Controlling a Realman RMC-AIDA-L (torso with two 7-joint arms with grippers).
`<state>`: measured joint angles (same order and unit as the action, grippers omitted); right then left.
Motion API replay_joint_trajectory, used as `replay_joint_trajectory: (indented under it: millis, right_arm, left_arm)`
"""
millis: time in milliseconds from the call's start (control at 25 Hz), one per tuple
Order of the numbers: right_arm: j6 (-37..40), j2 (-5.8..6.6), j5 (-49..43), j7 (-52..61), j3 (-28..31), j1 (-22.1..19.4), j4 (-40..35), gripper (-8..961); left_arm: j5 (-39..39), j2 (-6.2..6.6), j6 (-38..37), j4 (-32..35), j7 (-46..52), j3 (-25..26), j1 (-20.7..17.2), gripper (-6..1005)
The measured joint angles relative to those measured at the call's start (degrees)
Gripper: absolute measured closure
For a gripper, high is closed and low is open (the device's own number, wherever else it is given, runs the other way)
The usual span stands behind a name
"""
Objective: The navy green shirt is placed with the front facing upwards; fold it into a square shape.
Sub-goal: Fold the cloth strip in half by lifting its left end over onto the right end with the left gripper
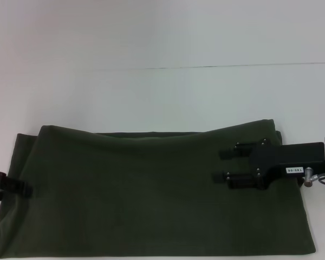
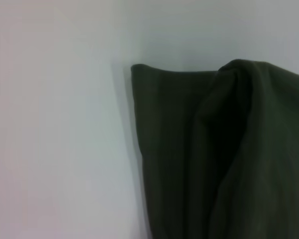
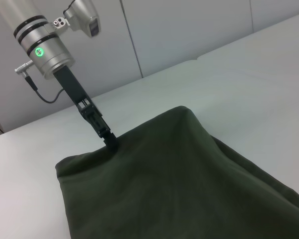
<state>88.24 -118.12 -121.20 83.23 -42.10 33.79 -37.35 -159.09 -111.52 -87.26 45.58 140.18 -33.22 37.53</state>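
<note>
**Folded green shirt spread across the lower frame, one hand at each end**

The navy green shirt (image 1: 151, 189) lies on the white desk (image 1: 151, 92) as a wide, folded band filling the lower half of the head view, from the lower left corner to the lower right. Its upper edge runs nearly level across the middle of the frame, with a second layer peeking out just behind it. No lettering or collar shows; only plain cloth faces up.

The right hand (image 1: 223, 165) reaches in from the right edge of the head view, over the shirt's upper right part. Its two black fingers (image 1: 234, 180) point left and stand apart, one above the other in the frame, with green cloth visible between them. Whether they touch the fabric cannot be told.

The left hand (image 1: 13, 187) shows only as a black tip at the left edge of the head view, at the shirt's left end. In the right wrist view it (image 3: 108, 139) comes down from the upper left of the frame on a silver wrist with a green light, and its tip meets the shirt's edge. Whether its fingers are apart or pinching the cloth cannot be told.

The shirt is dark olive, matte and soft, with shallow rolling creases. In the left wrist view a fold rises at the upper right of the frame into a rounded ridge with a deep shadowed crease beneath. The desk is smooth and pale, with a thin seam line across it.
</note>
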Motion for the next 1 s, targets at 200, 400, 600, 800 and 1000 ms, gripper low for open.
replay_joint_trajectory:
  millis: [200, 400, 600, 800, 1000]
  right_arm:
    - [0.00, 0.00, 0.00, 0.00, 0.00, 0.04, 0.00, 243]
    - [0.00, 0.00, 0.00, 0.00, 0.00, 0.01, 0.00, 243]
    - [0.00, 0.00, 0.00, 0.00, 0.00, -0.03, 0.00, 244]
    - [0.00, 0.00, 0.00, 0.00, 0.00, -0.14, 0.00, 244]
    - [0.00, 0.00, 0.00, 0.00, 0.00, -0.22, 0.00, 244]
  left_arm:
    - [0.13, -0.01, 0.04, -0.58, 0.00, 0.00, 0.08, 129]
    - [0.43, -0.01, -0.25, -0.59, 0.00, 0.00, 0.21, 130]
    - [0.67, 0.10, -0.57, -1.30, -0.02, 0.58, 0.69, 130]
    - [0.92, 0.23, -0.64, -1.78, 0.01, 0.73, 0.95, 130]
    - [0.45, 0.47, -0.41, -1.06, 0.75, 0.78, 0.96, 130]
